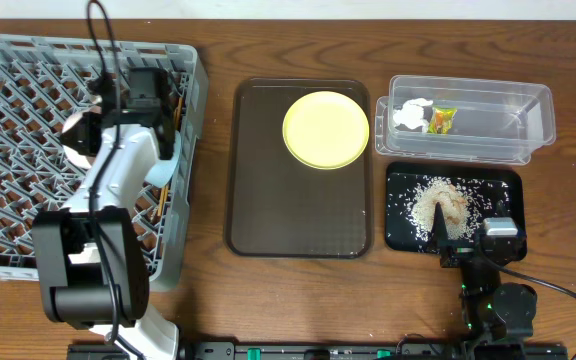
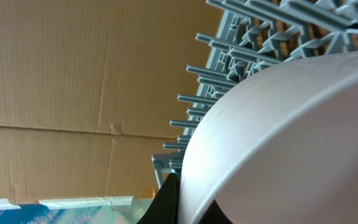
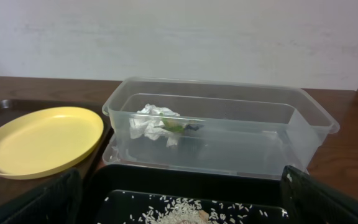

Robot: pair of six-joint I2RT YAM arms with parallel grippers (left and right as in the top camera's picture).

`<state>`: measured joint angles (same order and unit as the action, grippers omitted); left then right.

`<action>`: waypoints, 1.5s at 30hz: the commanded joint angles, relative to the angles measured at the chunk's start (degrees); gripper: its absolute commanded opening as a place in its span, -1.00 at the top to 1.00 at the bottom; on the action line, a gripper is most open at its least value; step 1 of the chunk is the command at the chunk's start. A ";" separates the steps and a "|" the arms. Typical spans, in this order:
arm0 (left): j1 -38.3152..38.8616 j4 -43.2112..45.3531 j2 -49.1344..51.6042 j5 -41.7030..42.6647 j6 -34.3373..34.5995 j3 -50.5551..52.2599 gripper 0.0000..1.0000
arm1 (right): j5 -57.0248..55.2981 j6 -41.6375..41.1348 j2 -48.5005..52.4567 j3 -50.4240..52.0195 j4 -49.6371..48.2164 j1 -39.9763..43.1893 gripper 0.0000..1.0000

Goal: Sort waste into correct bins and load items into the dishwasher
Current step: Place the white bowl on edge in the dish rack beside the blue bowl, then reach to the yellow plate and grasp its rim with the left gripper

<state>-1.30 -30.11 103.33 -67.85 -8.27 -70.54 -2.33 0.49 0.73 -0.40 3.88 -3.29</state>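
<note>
My left gripper (image 1: pixel 90 128) is over the grey dish rack (image 1: pixel 8 80), shut on the rim of a white bowl (image 1: pixel 72 140). The bowl fills the left wrist view (image 2: pixel 278 143), with a dark finger (image 2: pixel 191 205) on each side of its rim. A light blue bowl (image 1: pixel 164 168) and wooden chopsticks (image 1: pixel 165 196) lie in the rack, partly hidden by the arm. The yellow plate (image 1: pixel 326 130) sits on the brown tray. The clear tub (image 1: pixel 528 110) holds the white tissue (image 1: pixel 408 115) and the green-yellow wrapper (image 1: pixel 443 120). Rice scraps (image 1: pixel 440 205) lie on the black tray (image 1: pixel 503 190). My right gripper (image 1: pixel 468 245) is open and empty (image 3: pixel 179 205) at that tray's front edge.
The dark brown serving tray (image 1: pixel 298 210) lies in the middle of the table, between the rack and the bins. In the right wrist view the plate (image 3: pixel 42 140), the tub (image 3: pixel 303 124) and a white wall behind show. Cardboard shows behind the rack (image 2: pixel 241 68) in the left wrist view.
</note>
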 commanded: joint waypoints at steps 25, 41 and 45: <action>12.15 -12.83 -24.63 48.33 13.57 -0.57 -0.30 | 0.04 0.42 -0.31 0.09 0.20 0.33 -0.99; 20.41 11.93 -6.32 73.50 16.55 2.16 -0.52 | 0.04 0.42 -0.31 0.09 0.20 0.33 -0.98; 20.41 17.44 2.16 75.87 16.55 2.16 -0.39 | 0.04 0.42 -0.31 0.09 0.20 0.33 -0.98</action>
<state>19.29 -14.35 101.67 5.37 7.94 -69.60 -2.33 0.49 0.73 -0.40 3.90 -3.31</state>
